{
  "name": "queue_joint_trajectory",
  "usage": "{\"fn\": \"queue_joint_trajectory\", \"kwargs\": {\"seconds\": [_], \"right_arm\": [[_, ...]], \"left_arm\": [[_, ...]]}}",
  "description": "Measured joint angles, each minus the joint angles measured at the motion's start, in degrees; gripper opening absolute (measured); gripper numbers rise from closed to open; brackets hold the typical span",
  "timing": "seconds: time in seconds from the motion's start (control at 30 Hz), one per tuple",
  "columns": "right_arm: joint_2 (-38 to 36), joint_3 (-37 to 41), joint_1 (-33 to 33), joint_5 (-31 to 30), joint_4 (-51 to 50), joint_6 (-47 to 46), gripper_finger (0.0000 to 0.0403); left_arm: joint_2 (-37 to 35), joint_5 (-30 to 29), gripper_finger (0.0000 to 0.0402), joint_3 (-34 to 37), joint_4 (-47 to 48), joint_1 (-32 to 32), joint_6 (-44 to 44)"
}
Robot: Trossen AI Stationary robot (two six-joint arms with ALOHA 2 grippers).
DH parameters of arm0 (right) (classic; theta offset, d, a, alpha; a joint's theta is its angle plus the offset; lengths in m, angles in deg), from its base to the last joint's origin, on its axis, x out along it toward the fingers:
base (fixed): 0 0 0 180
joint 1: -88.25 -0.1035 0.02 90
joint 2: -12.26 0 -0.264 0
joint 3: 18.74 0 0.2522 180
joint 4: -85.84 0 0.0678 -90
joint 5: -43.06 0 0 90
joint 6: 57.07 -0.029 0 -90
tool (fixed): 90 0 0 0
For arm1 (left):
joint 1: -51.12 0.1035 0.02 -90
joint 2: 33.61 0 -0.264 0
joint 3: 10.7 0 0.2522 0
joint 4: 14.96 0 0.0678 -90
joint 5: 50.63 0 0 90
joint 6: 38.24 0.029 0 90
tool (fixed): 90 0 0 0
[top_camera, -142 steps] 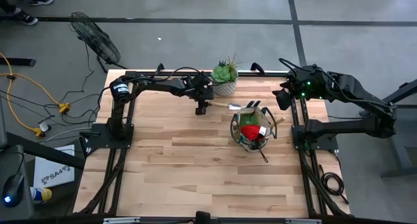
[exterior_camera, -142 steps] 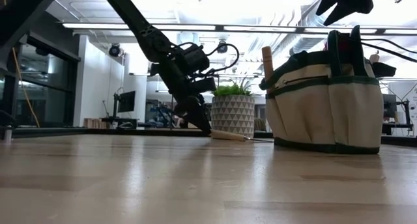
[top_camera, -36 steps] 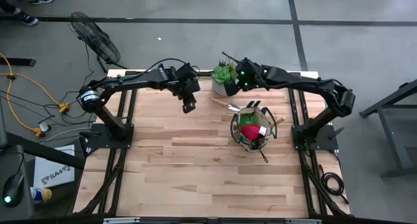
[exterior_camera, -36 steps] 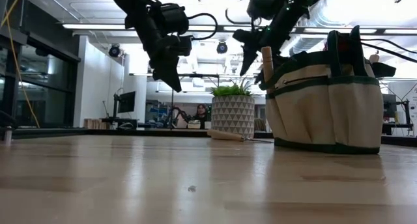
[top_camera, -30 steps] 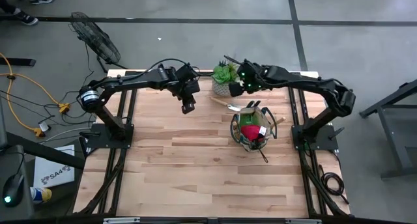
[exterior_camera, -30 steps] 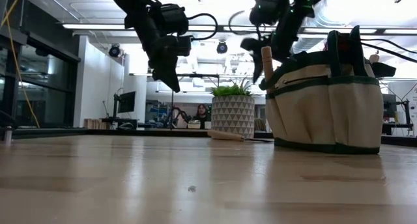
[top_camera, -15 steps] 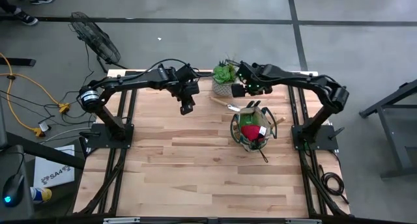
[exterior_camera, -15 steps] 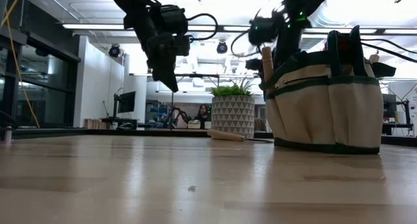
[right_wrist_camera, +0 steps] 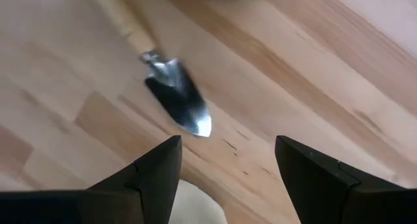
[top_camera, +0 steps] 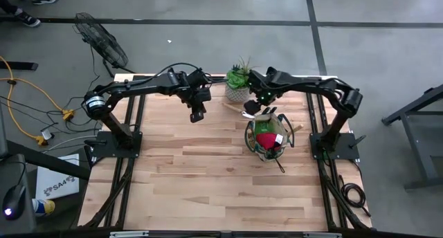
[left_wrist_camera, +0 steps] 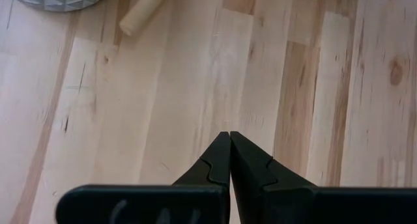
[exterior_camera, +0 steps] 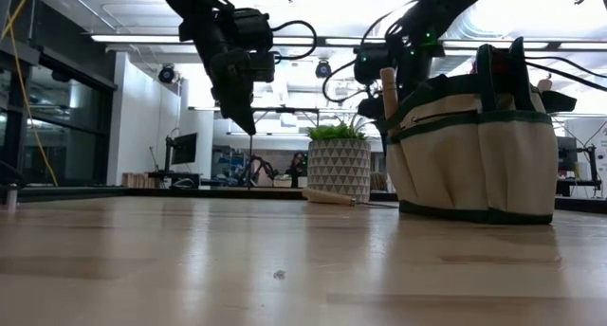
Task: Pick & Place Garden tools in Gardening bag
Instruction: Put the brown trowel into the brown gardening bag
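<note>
The right claw [top_camera: 257,106] hangs with its fingers [right_wrist_camera: 151,175] spread wide and nothing between them, above the bare worktop [top_camera: 208,176] just behind the bag [top_camera: 267,136]. Directly below it lies a trowel [right_wrist_camera: 168,87] flat on the wood, its shiny blade pointing toward the bag and its pale wooden handle running back toward the plant pot [top_camera: 238,91]. The claw is clear of the trowel and not touching it.

The left claw [top_camera: 196,117] is pressed fully closed, empty, and held up in the air over the worktop to the left of the plant pot, well apart from the bag. Its wrist view catches the end of the trowel's handle and the pot's rim at the far edge.

The bag stands upright on the right half of the worktop, with a red piece [top_camera: 264,140] and several tool handles sticking out of it. The pot with its green succulent [exterior_camera: 339,132] stands close behind the trowel, hemming in the handle end, while the bag crowds the blade end.
</note>
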Motion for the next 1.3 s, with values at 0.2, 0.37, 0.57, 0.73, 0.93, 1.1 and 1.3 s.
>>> {"fn": "queue_joint_trajectory", "kwargs": {"seconds": [0.2, 0.37, 0.57, 0.73, 0.93, 1.1, 1.3], "right_arm": [[1.76, 0.00, -0.65, 4.65, 4.05, 11.78, 0.0238], [4.37, 0.00, -2.67, 7.32, 6.07, 23.00, 0.0238], [6.63, 0.00, -5.06, 2.81, 7.40, 32.02, 0.0238], [7.89, 0.00, -5.70, 2.88, 10.19, 33.97, 0.0238], [9.11, 0.00, -5.81, 2.10, 12.38, 35.00, 0.0238], [10.15, 0.00, -5.82, 1.96, 13.09, 36.10, 0.0238], [10.62, 0.00, -5.90, 1.02, 13.35, 36.92, 0.0238]], "left_arm": [[0.00, 0.02, 0.0000, 0.00, 0.00, 0.00, 0.10], [0.00, 0.12, 0.0000, 0.00, 0.21, 0.00, 0.97], [0.00, 0.10, 0.0000, 0.00, 0.24, 0.00, 0.98], [0.00, 0.10, 0.0000, 0.00, 0.36, 0.00, 0.98], [0.02, 0.10, 0.0000, 0.00, 0.42, 0.00, 0.96], [0.00, 0.51, 0.0000, 0.00, 0.44, 0.00, 0.96], [0.00, 0.90, 0.0000, 0.02, 0.44, 0.00, 0.96]]}}
